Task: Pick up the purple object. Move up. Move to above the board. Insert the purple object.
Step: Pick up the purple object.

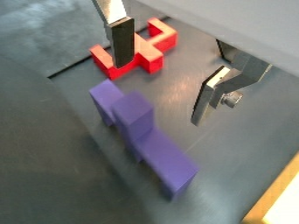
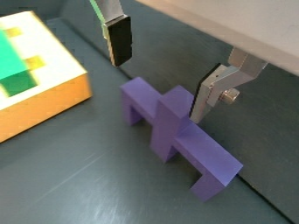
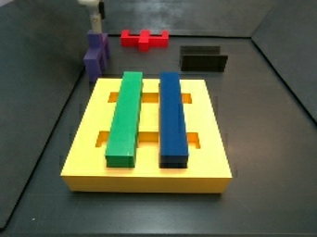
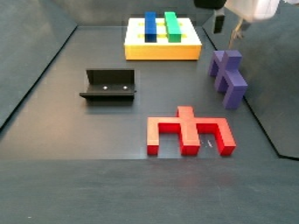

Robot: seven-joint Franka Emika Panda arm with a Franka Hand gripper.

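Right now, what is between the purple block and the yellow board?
Nothing, only bare dark floor between the purple bridge-shaped block and yellow slotted board, seen in a wrist view. The end effector hangs open above the block.

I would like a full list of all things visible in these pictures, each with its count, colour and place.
purple object: one, violet-purple, lying on the dark floor between the board and the red block, under the gripper.
board: one, yellow, on the floor, with slots.
green bar: one, green, lying along the board.
blue bar: one, blue, on the board beside the green bar.
red block: one, red, on the floor apart from the purple object.
fixture: one, black, on the floor to one side of the board.
gripper: one, silver fingers with dark pads, open, just above the purple object and holding nothing.
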